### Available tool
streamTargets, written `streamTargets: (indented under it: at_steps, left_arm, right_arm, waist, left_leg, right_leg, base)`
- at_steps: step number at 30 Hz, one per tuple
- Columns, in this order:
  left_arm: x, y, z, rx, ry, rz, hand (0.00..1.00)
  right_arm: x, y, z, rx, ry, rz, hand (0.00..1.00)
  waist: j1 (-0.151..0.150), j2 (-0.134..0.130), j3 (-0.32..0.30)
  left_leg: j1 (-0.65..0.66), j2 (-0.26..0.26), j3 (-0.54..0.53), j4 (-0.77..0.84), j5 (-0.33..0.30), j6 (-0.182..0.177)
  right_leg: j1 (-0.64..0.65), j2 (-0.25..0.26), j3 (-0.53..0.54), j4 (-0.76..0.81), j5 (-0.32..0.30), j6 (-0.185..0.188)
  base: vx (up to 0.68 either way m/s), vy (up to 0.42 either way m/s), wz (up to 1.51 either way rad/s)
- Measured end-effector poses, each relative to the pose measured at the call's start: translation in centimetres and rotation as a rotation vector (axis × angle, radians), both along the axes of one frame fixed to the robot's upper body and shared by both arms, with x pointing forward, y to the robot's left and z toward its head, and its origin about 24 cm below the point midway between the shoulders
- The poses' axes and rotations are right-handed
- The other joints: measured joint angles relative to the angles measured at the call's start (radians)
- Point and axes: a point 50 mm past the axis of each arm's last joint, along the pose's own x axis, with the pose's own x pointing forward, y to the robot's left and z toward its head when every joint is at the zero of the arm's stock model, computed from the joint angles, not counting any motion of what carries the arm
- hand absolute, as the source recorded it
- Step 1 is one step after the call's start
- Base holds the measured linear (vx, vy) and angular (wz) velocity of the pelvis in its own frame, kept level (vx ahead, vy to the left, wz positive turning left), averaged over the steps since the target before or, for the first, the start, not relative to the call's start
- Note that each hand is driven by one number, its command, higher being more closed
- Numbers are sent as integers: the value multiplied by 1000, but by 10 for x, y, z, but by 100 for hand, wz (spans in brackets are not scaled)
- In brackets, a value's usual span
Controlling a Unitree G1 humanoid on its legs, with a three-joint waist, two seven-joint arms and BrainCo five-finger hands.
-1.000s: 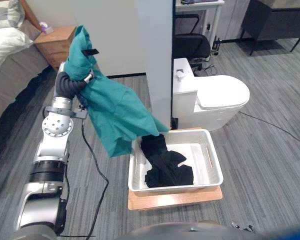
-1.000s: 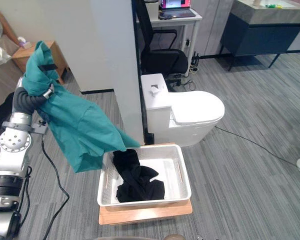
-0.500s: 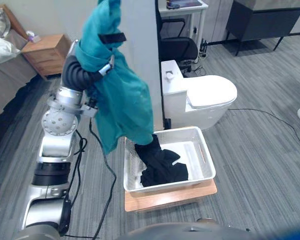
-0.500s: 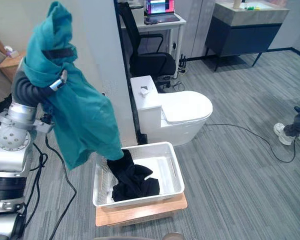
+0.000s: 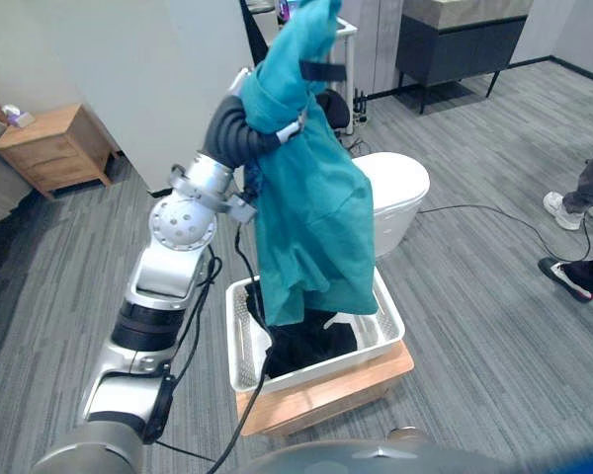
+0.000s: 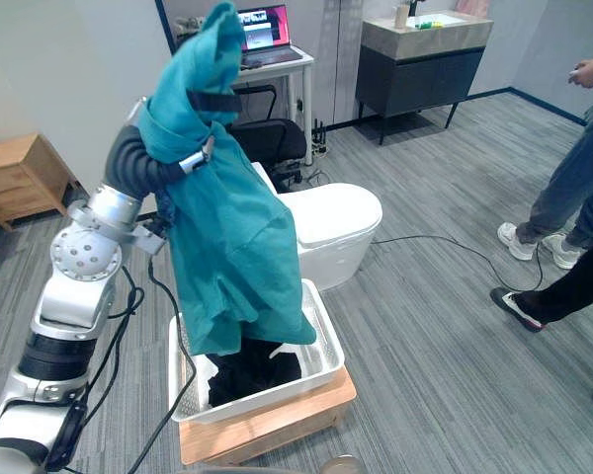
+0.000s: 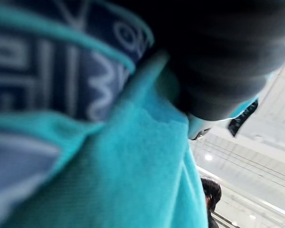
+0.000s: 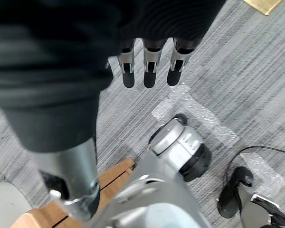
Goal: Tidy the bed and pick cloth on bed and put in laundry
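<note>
White toilet (image 6: pixel 328 219), lid down, near a white partition wall (image 5: pixel 128 69). In front of it I see a wooden platform (image 6: pixel 277 423) on the grey carpet (image 6: pixel 445 375). A black office chair (image 6: pixel 277 138) stands behind the toilet at a white desk (image 6: pixel 296 59), with an open laptop (image 6: pixel 262 27) on top. There's a dark vanity cabinet (image 6: pixel 420 71) with a pale top further right and a wooden nightstand (image 5: pixel 54 150) far left. At the right edge I see a person's legs in jeans (image 6: pixel 573 188) and white shoes, with another leg in black trousers (image 6: pixel 578 281) beside them.

Left arm (image 6: pixel 82 255) raised, elbow bent; right hand (image 8: pixel 149 71) hangs, fingers (image 8: pixel 175 71) straight.
</note>
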Motion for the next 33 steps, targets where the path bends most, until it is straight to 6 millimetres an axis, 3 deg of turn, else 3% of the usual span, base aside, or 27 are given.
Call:
streamTargets:
  at_steps: [14,18,22,29,33]
  left_arm:
    - [17,0,-23,16,113,51,100]
    - [19,1,-50,65,243,27,100]
    - [19,0,-90,112,416,-3,100]
    - [-6,-24,-145,60,613,-110,100]
    - [-22,-35,-177,140,713,-117,100]
  right_arm:
    - [1,4,0,11,-16,0,0]
    - [2,5,-1,17,-25,4,0]
    - [-1,10,-2,34,-19,2,0]
    - [-6,11,-2,38,-4,4,0]
    - [-5,6,0,19,-19,11,0]
  waist:
    - [-14,-13,-3]
    - [-23,-13,-3]
    - [-37,-12,-1]
    - [-41,2,7]
    - [-42,26,22]
  left_leg:
    - [-18,-1,-4,5,-3,2]
    - [-35,5,-2,32,-24,3]
    - [-45,8,-2,43,-30,2]
    - [-70,20,0,99,-53,0]
    - [-69,35,-2,130,-72,0]
  right_leg:
    - [-12,0,0,-12,9,-3]
    - [-23,-3,13,-12,9,-3]
    - [-30,-3,16,-12,10,-1]
    - [-40,4,24,-5,11,1]
    - [-30,5,14,-2,10,-1]
  base:
    - [16,3,0]
    - [-21,-4,-6]
    - [-6,-5,-1]
    - [7,1,-3]
    - [2,-5,-1]
